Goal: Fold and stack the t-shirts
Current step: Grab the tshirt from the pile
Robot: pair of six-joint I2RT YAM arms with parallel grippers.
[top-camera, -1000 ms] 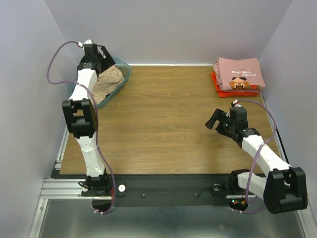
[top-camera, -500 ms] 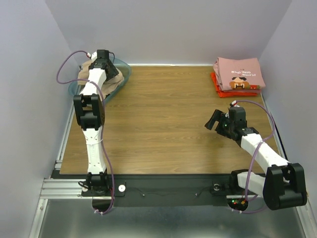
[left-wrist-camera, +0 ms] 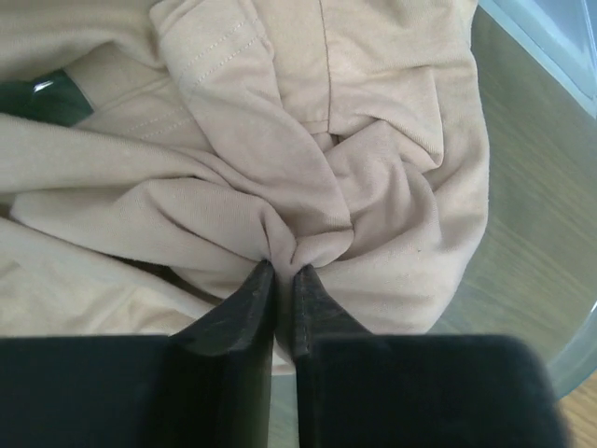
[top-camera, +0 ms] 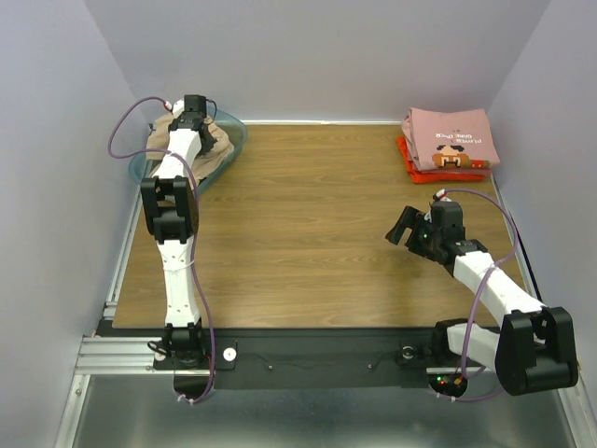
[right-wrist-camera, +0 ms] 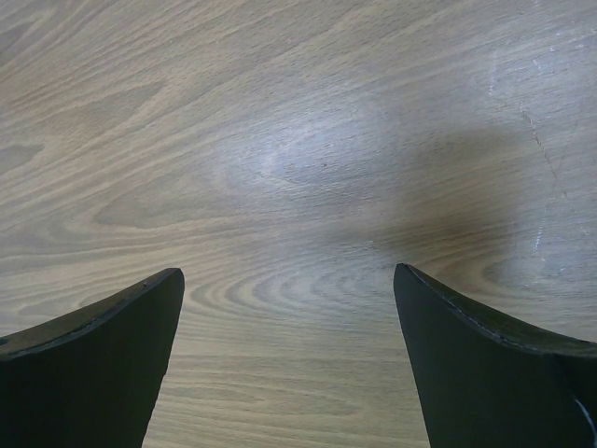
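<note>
Top: tan shirt [top-camera: 213, 149] crumpled in tub [top-camera: 236, 135], far-left corner. No clear long axis, and my L arm hides part of it. Pink shirt [top-camera: 451, 137] folded atop red shirt [top-camera: 409, 161], far right, lettering on far side of cartoon. Red mostly covered.
L wrist: left gripper [left-wrist-camera: 283, 271] fingers pinched together on a tan bunch, folds radiating from the pinch.
R wrist: right gripper [right-wrist-camera: 287, 273] fingers wide apart over wood table [right-wrist-camera: 298, 140].
</note>
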